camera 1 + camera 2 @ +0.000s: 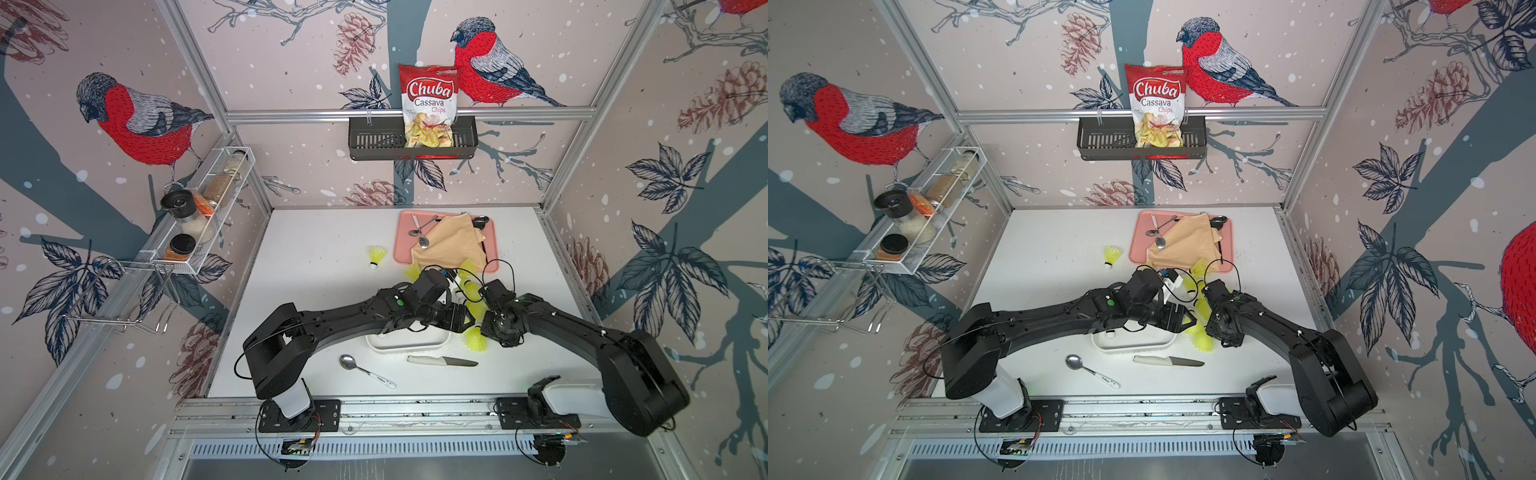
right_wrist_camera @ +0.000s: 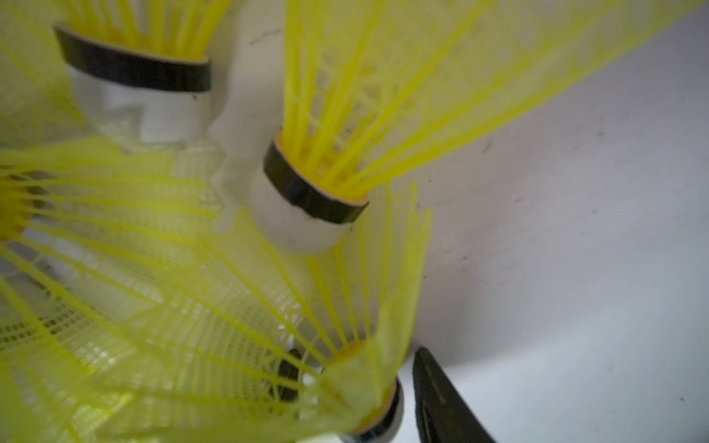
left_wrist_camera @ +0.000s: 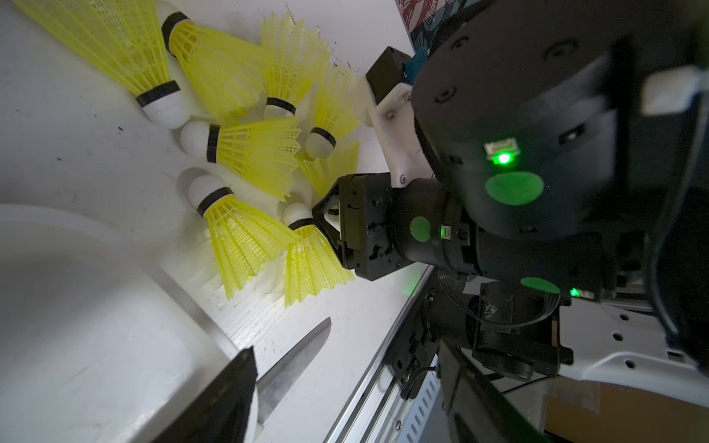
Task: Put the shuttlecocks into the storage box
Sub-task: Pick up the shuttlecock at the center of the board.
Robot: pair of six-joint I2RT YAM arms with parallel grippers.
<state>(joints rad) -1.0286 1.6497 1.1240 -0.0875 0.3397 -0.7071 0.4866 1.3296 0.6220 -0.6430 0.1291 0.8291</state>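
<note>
both wrist views: heap of shuttlecocks [image 3: 245, 153] on table just beside white box [image 1: 415, 344]; mostly hidden under arms in both top views. left gripper [image 1: 466, 321] fingers wide, empty, over box. right gripper [image 3: 326, 222] fingertip against one shuttlecock; can't tell if clamped.

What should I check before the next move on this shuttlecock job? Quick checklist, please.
1. Hold of the right gripper: cannot tell. It sits at the neck of a shuttlecock in the pile, but closure is unclear.
2. The left gripper is empty: ok. It is open, with nothing seen in it.
3. Way into the storage box: not ok. The left arm lies across most of it.
4. The knife is clear of the pile: ok. It lies beside the box on the robot's side and touches no shuttlecock.
5. Strays: not ok. A lone shuttlecock lies beside the pink tray.
</note>
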